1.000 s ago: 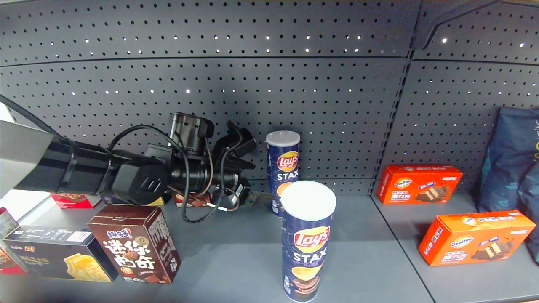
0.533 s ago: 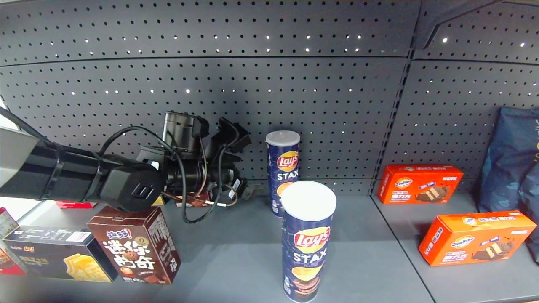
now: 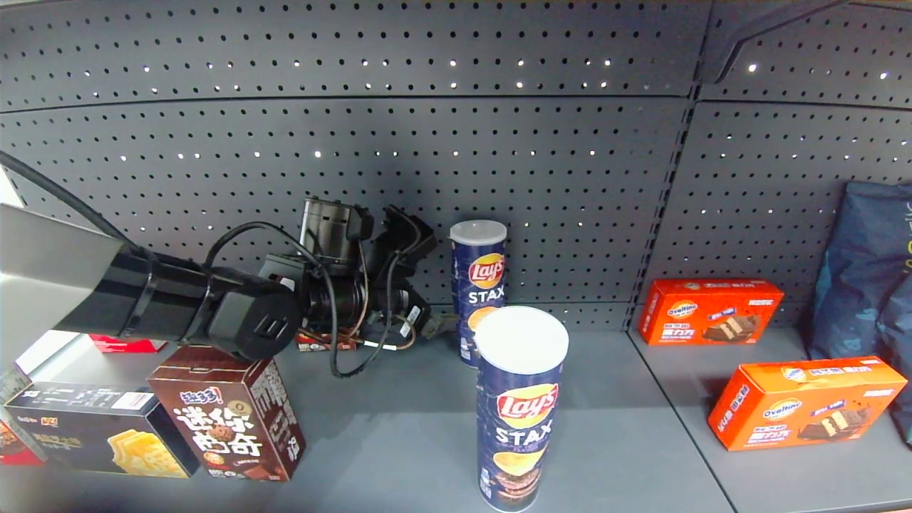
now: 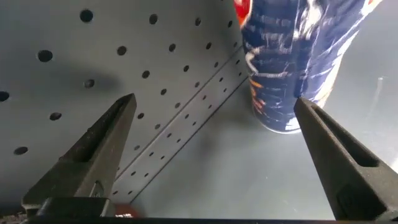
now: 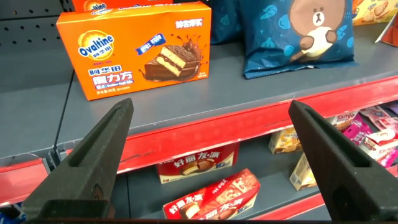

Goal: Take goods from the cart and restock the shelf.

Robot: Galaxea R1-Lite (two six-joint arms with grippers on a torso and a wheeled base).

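Our left gripper stands spread wide with nothing between its fingers. It sits low over the shelf, close to the pegboard back, with its tips just beside the foot of the rear chip can. Our right gripper is also spread and empty. It hangs in front of the same shelf level, further right, that carries an orange cake box and a blue snack bag.

We judge the main risk to be at the left fingertips. The rear chip can is tall, narrow and upright, so a sideways sweep or a careless pull-back could clip it. It would then tip into the front can, which stands near it toward the shelf edge, and either one might roll off. The cable loop under the wrist hangs near the shelf. The arm also passes just above the brown biscuit box, and dropping lower could drag or snag that box.

Both cans have their lids on, so we cannot see what is inside. The boxes on the shelf are all closed.
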